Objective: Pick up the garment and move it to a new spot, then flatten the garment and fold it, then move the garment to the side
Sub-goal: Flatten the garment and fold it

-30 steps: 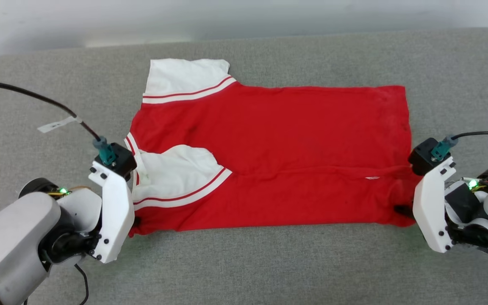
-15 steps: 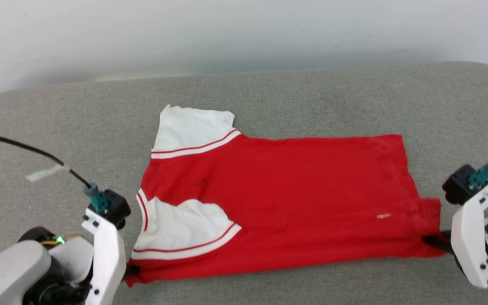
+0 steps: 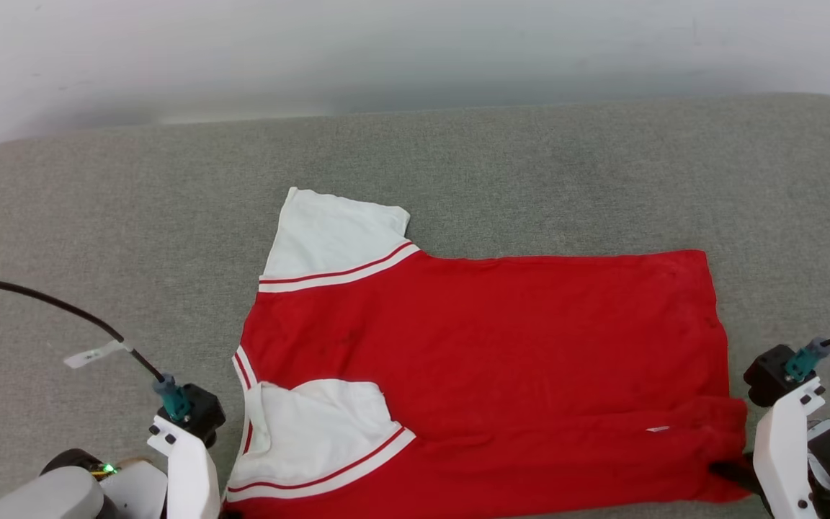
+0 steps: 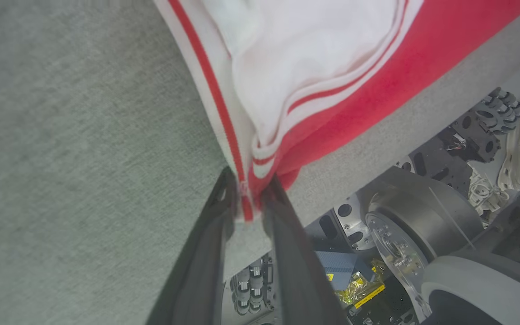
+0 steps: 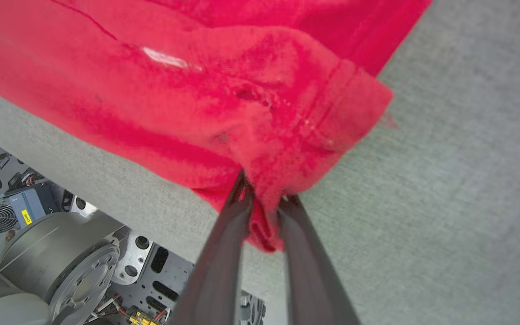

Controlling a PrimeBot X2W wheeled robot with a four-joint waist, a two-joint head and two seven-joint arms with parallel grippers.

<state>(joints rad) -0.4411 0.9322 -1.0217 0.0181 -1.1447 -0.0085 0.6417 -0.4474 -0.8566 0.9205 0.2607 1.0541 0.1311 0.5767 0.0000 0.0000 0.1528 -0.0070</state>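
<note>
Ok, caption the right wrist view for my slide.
The right hand pinches a bunched corner of the red garment near the edge of the grey padded surface.

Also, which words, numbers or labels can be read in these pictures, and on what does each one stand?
No text is readable.
White tag on the garment: too small to read.
White label on the left arm's cable: blurred.
Yellow sticker on a grey box: too small.
Second yellow sticker, left wrist view: blurred.
</note>
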